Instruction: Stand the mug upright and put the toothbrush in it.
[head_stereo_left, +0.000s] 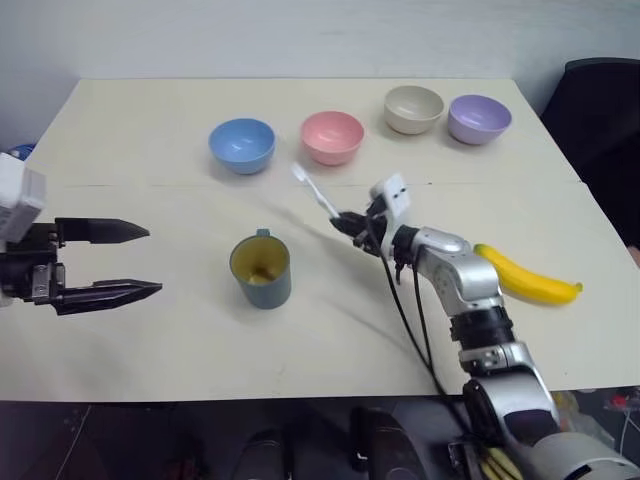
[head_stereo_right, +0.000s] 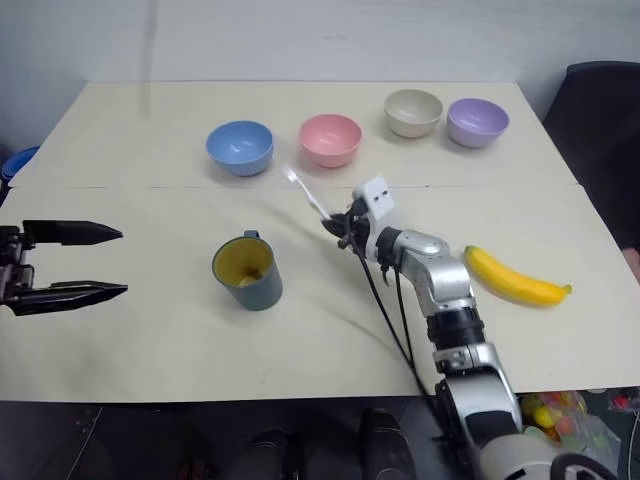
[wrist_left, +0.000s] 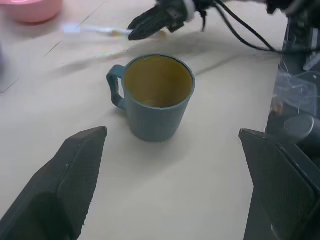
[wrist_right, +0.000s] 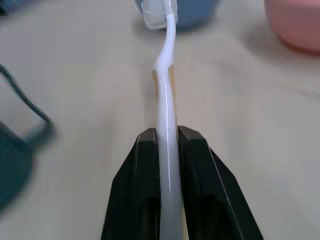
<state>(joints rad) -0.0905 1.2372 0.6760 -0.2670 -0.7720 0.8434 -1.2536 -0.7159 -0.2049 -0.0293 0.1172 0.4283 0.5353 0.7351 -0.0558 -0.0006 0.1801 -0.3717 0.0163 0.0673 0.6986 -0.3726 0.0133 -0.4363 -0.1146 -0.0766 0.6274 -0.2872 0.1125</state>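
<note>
**Toothbrush lifted above the table as the mug stood ready**

The right gripper was clamped on the handle of the toothbrush, holding it clear of the cream table, its bristle head pointing up and away toward the gap between the blue bowl and the pink bowl. In the right wrist view the two black fingers pressed against either side of the white handle.

The mug stood upright on the table, mouth open to the ceiling and its small handle turned toward the far side, between the two arms and nearer the robot than the bowls. A yellowish patch showed at its bottom; whether that was an object or simply the inner colour could not be told.

The left gripper hovered at the left edge of the table with its fingers spread wide apart, holding nothing, well apart from the mug it faced.

Beyond, a beige bowl and a purple bowl sat just beside each other near the far right corner. A banana lay flat beside the right arm.
</note>
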